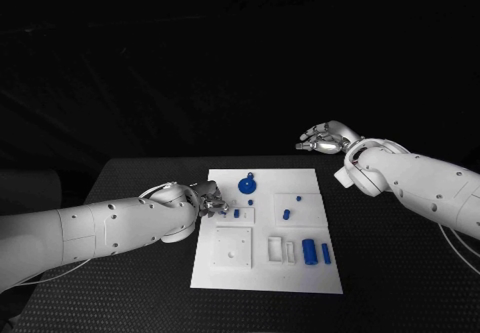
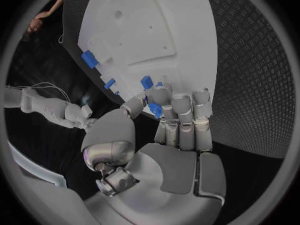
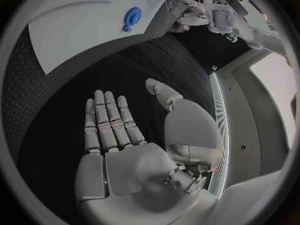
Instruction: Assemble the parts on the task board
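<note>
2 hands: left hand [image 2: 164, 116] pinching a blue part [image 2: 154, 110]; right hand [image 3: 119, 135] spread, empty.

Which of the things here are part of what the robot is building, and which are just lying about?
Part of the job:
task board
round blue part
two blue cylinders
small blue part pinched in the left hand

Not part of it:
black table
right hand, open off the board

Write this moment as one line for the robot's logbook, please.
left hand: pinching small blue part at task board left edge | right hand: open, raised beyond board's far right corner | round blue part: lying on board
</note>
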